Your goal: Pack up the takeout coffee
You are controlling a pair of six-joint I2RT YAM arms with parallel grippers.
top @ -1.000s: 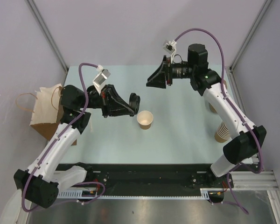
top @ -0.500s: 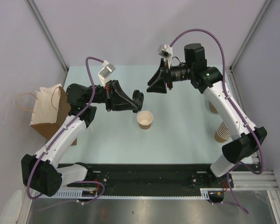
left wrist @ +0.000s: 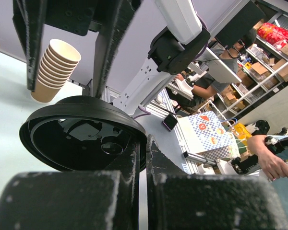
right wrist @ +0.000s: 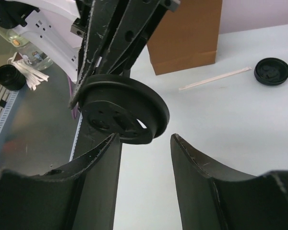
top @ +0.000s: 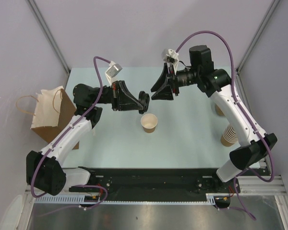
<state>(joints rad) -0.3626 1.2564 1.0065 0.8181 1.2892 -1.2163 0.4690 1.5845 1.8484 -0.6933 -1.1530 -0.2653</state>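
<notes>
Moved twd right gripper (top: 156, 93) (jaws apart), left gripper (top: 138, 102) clamps lid (left wrist: 77, 129) by rim.

- Plain pale lilac walls (top: 134, 33) stand behind and at both sides.
- Grey metal posts (top: 48, 36) mark the corners.
- The pale green table (top: 192, 143) is evenly lit.

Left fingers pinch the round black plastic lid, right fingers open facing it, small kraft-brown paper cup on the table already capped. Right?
The small kraft-brown paper cup stands uncapped: the top view shows its open mouth. The rest holds: left fingers pinch the round black plastic lid, right fingers open facing it.
</notes>
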